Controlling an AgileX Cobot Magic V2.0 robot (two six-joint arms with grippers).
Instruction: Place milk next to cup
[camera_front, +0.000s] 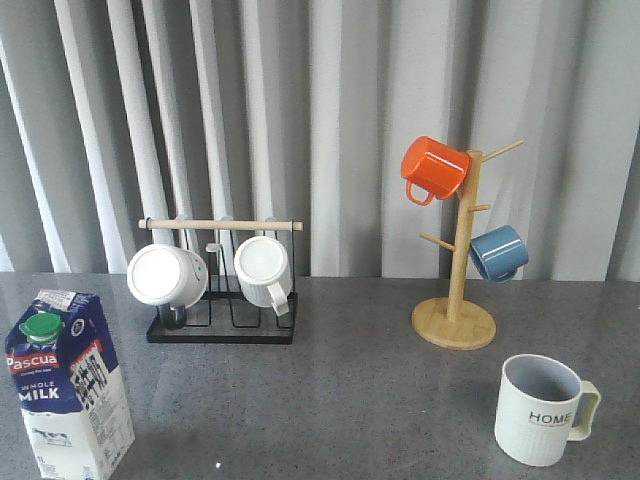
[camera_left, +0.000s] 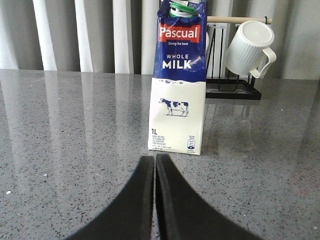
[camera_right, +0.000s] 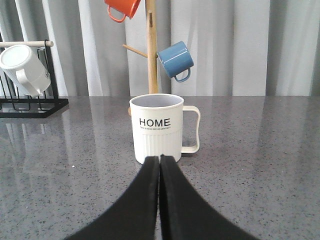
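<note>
Showing only in wrist views, both closed grippers, left gripper (camera_left: 154, 162) facing milk (camera_left: 179, 80), right gripper (camera_right: 160, 162) facing cup (camera_right: 157, 127).

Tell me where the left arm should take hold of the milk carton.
Grip the milk around its straight white lower body, fingers opened first since they are shut. Come in level from the near side: it stands upright, and the gable top with the green cap slopes.
</note>
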